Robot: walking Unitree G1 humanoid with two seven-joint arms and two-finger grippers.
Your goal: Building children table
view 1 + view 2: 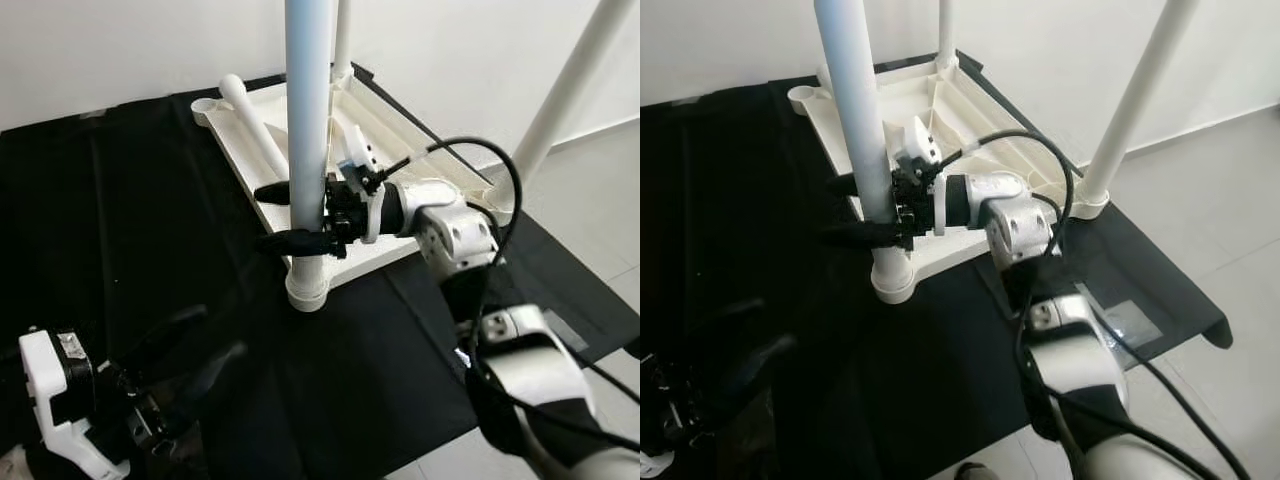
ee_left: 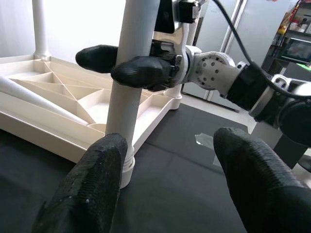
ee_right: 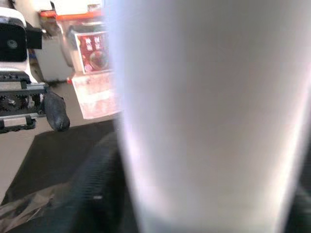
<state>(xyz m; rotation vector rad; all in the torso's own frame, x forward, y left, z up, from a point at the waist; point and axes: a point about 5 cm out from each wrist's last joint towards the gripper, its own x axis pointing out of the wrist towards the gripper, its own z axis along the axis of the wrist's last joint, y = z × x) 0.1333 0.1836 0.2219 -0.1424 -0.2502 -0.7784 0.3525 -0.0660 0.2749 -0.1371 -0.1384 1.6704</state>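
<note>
I take the upturned white tabletop [image 1: 380,245] on the black tablecloth as my reference. Left of it and nearer the robot, my left gripper [image 1: 185,365] hangs low over the cloth, fingers spread wide and holding nothing. A loose leg [image 1: 252,125] lies flat on the tabletop's ribbed underside towards its far left corner, not yet fitted. At the near corner stands an upright leg [image 1: 306,150] with its foot in the corner socket [image 1: 307,290]; my right gripper [image 1: 300,215] is clamped around this leg just above the socket, one finger on each side. Further right, two more legs stand upright at the far corner [image 1: 945,30] and the right corner [image 1: 1135,95].

My judgement: three legs up, one left to mount. I cannot tell whether the gripped leg is fully seated.
</note>
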